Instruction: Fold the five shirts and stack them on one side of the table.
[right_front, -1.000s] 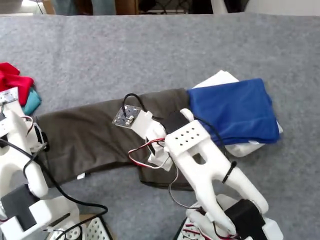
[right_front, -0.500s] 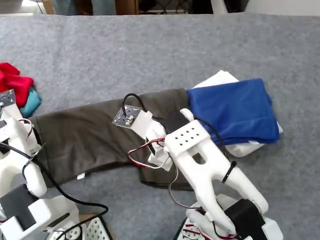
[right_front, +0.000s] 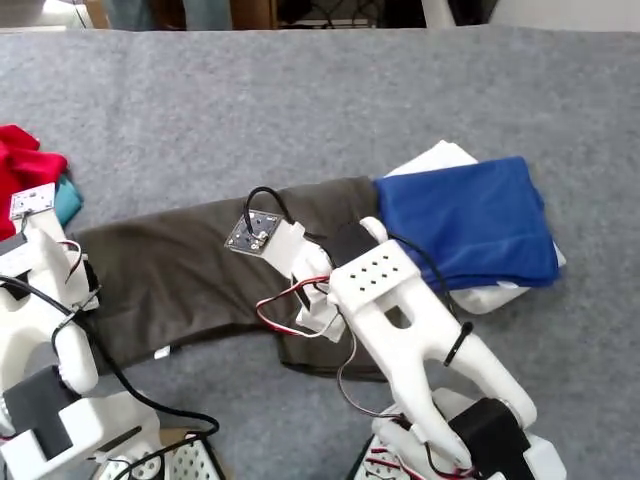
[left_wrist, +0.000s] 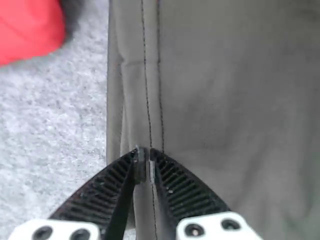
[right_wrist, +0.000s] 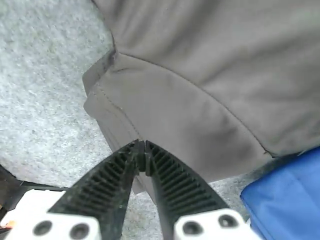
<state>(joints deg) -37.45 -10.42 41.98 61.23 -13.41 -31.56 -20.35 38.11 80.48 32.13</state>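
Note:
An olive-brown shirt (right_front: 190, 270) lies spread across the middle of the grey table (right_front: 300, 100). My left gripper (left_wrist: 145, 157) is shut on its stitched hem (left_wrist: 150, 100) at the shirt's left end, where the left arm (right_front: 45, 270) stands. My right gripper (right_wrist: 145, 152) is shut on nothing, just above a folded edge of the same shirt (right_wrist: 200, 75), under the right arm (right_front: 375, 285) near the shirt's front right part. A folded blue shirt (right_front: 465, 220) rests on a folded white shirt (right_front: 440, 160) at the right. Red (right_front: 25, 170) and teal (right_front: 65, 205) shirts lie bunched at the left edge.
The red shirt (left_wrist: 30, 25) lies close beside the hem I hold. The blue shirt (right_wrist: 290, 200) sits just past the right gripper. Bare grey cloth covers the far half of the table, and cables trail from both arm bases at the front.
The left arm has shifted slightly, and its gripper has closed on the hem. The right arm and the stacked shirts have not moved.

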